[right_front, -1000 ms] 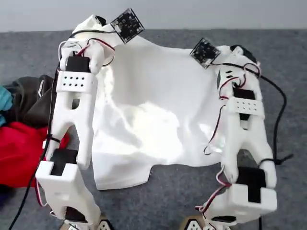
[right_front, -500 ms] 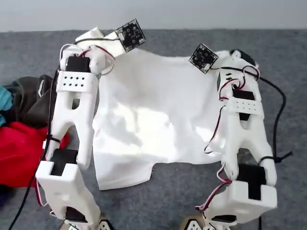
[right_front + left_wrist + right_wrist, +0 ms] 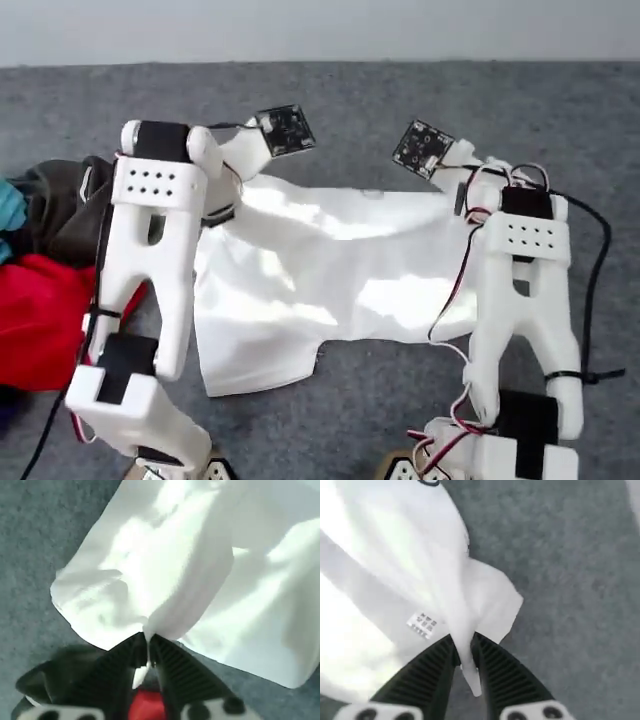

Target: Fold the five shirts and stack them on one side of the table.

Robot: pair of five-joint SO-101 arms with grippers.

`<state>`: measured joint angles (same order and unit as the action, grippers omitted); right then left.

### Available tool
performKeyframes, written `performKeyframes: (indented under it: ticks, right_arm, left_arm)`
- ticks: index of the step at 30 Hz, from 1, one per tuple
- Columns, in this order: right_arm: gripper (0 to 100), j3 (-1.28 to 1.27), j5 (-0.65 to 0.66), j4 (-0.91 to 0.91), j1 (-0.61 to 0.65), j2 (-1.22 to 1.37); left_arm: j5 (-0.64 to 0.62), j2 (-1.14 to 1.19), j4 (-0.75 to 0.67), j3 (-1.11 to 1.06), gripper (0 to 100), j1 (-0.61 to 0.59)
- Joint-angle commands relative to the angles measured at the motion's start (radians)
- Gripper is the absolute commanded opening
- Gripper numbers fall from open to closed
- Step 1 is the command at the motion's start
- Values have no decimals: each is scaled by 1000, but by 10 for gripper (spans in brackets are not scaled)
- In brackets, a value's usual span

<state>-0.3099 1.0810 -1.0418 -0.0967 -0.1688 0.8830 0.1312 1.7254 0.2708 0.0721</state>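
Grey counter [image 3: 380, 100] carries the white shirt [image 3: 330, 280] at centre; a heap of other shirts [image 3: 45, 300] lies at 9 o'clock; left gripper [image 3: 147, 642] clenches the white shirt's 11 o'clock corner, right gripper [image 3: 465, 655] its 1 o'clock corner.

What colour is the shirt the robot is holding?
The shirt is white, clearest in the high view.

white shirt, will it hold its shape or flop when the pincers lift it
Probably floppy: the white shirt bunches to a thin pinch in the left pincer and right pincer, with creases across it. Likely light, since two small pinches seem to carry its edge. The unheld middle would probably sag.
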Motion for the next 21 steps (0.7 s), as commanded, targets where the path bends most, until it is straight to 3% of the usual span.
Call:
performKeyframes:
  ticks: [1,10,21]
  right_arm:
    - [9,12,-75,-153,-1,-51]
    - [9,8,-121,-371,-31,-42]
    - [9,11,-115,-377,-104,59]
  left_arm:
    - [-21,-126,31,-147,13,18]
    - [-21,-358,31,-680,13,84]
    - [-20,-373,29,-779,14,81]
